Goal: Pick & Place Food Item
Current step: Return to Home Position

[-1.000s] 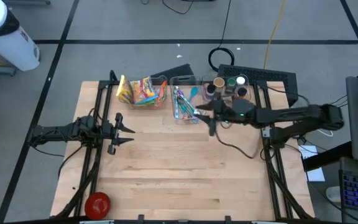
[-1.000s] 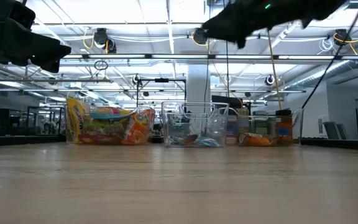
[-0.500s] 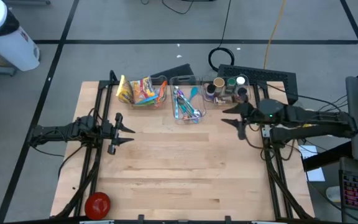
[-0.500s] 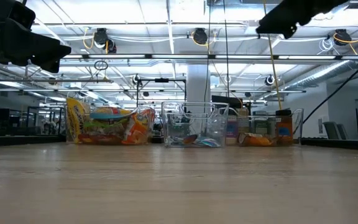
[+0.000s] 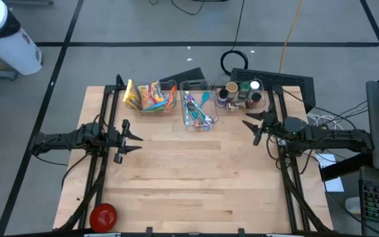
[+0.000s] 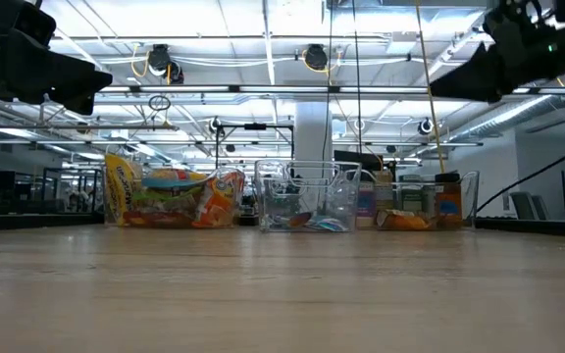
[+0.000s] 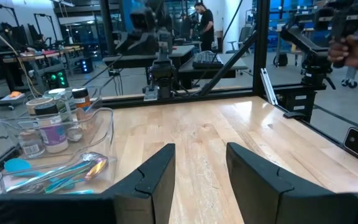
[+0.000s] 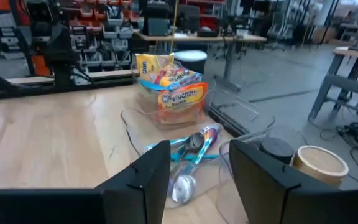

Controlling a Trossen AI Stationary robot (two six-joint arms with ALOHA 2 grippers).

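Spoons (image 5: 197, 112) in middle bin (image 5: 193, 83); right gripper (image 5: 250, 130) empty, jaws spread, at right edge of table (image 5: 176, 184); left gripper (image 5: 141, 143) spread, opposite edge.

Jar labels (image 5: 231, 89) unreadable (too small from above)

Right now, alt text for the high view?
Two open, empty hands hover over a wooden table: left hand at left, right hand at right. Three clear bins along the far edge hold snack packets, spoons, jars.
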